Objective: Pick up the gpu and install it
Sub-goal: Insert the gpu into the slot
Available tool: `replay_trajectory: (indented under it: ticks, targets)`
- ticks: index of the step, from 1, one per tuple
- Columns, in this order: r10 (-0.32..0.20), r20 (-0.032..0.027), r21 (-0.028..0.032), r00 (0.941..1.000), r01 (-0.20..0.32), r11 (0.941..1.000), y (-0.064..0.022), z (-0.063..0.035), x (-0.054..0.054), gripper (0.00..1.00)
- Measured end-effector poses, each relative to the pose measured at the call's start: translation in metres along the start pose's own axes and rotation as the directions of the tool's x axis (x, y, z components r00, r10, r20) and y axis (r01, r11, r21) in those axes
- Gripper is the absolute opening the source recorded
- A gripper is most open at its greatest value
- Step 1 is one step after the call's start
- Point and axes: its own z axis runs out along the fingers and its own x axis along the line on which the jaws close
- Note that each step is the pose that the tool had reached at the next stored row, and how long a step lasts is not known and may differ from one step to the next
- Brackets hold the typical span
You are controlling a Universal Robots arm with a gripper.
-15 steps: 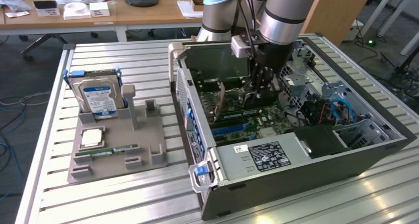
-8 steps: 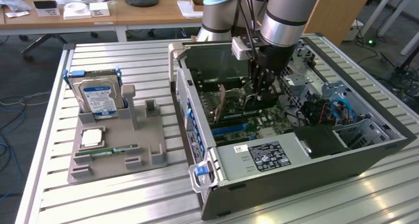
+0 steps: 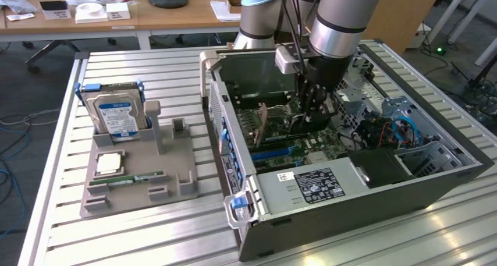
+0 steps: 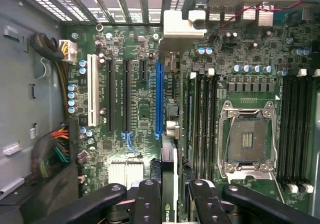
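Note:
My gripper (image 3: 315, 113) is lowered inside the open computer case (image 3: 350, 210) and is shut on the gpu (image 3: 297, 125), a black card held on edge over the motherboard. In the wrist view the gpu (image 4: 170, 149) runs edge-on away from my gripper (image 4: 175, 204). One black finger (image 4: 149, 204) presses each side of it, and its pale metal bracket (image 4: 182, 26) is at the far end by the case's rear grille. The card hangs just beside the long blue slot (image 4: 159, 98). I cannot tell whether it touches the board.
A grey fixture (image 3: 167, 161) on the exterior view's left carries the silver hard drive (image 3: 118, 116), a square chip (image 3: 109, 163) and a green RAM stick (image 3: 128, 180). Around the card are a white slot (image 4: 92, 91), the processor socket (image 4: 248, 139), memory slots (image 4: 202, 114) and a cable bundle (image 4: 55, 151).

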Motion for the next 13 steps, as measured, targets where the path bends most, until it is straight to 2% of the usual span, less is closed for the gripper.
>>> replay_trajectory:
  ticks: [13]
  targets:
    - [0.0, -0.0002, -0.0003, 1.0, 0.0, 1.0, 0.0112, 0.0006, 0.003, 0.26]
